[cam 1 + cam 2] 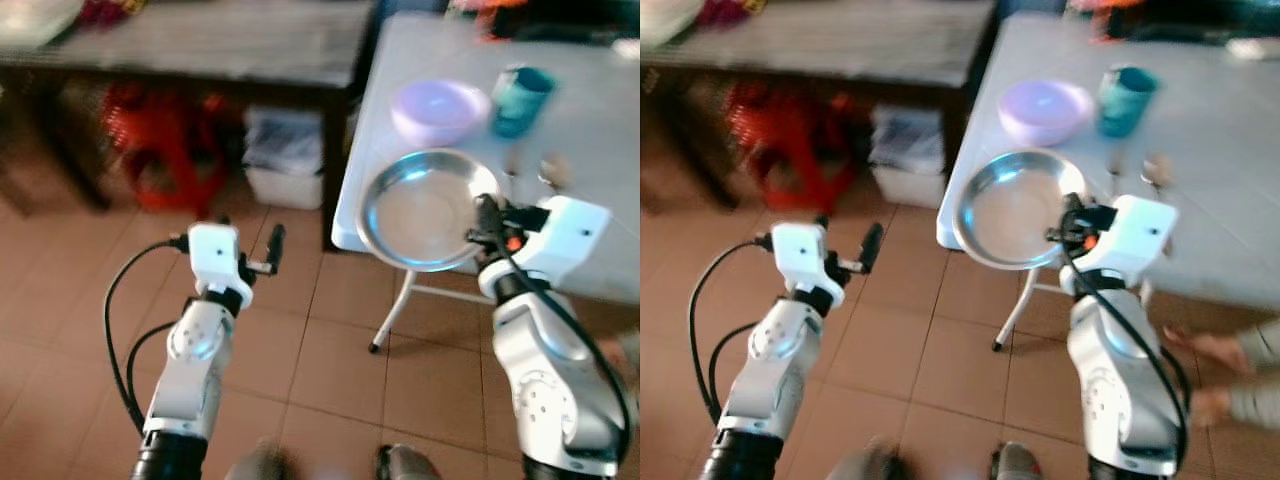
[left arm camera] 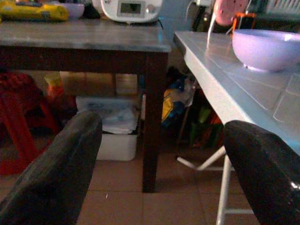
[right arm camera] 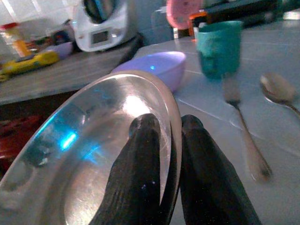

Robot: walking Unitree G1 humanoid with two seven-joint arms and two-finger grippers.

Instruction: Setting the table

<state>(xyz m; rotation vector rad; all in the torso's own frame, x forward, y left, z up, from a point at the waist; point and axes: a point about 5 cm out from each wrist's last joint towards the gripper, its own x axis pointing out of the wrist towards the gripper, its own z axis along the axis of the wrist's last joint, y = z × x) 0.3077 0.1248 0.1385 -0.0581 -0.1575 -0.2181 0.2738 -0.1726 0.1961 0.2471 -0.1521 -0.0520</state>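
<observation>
plate: round shiny steel plate (image 1: 420,208) is hanging at the near edge of the white panelled desk (image 1: 600,150), tilted, part over the desk and part over the floor; it is not lying flat yet.
right hand: right hand (image 3: 164,140) is pinching the plate's rim, one black finger (image 3: 140,154) inside and one outside, closed down to the metal's thickness. Edge grip probably because a flat plate offers nothing else to grab.
left hand: left hand (image 2: 159,173) is holding nothing, fingers spread wide, hanging over the tiled floor (image 1: 300,350) and pointing at the gap under the two desks. Likely kept clear while the other arm is working.
setting: lilac plastic bowl (image 1: 438,108) and teal cup (image 1: 522,98) are sitting just beyond the plate; metal fork (image 3: 243,131) and metal spoon (image 3: 281,91) are lying side by side to its right. Judging by that, the free spot in front of the bowl is the plate's place.
count: 1 plate, 1 bowl, 1 cup, 1 fork, 1 spoon.
surroundings: dark wooden desk (image 1: 220,45) standing to the left, red stool (image 1: 165,150) and white bin (image 1: 285,160) beneath it.
person: a person's bare feet are showing low on the right, near the right arm.
</observation>
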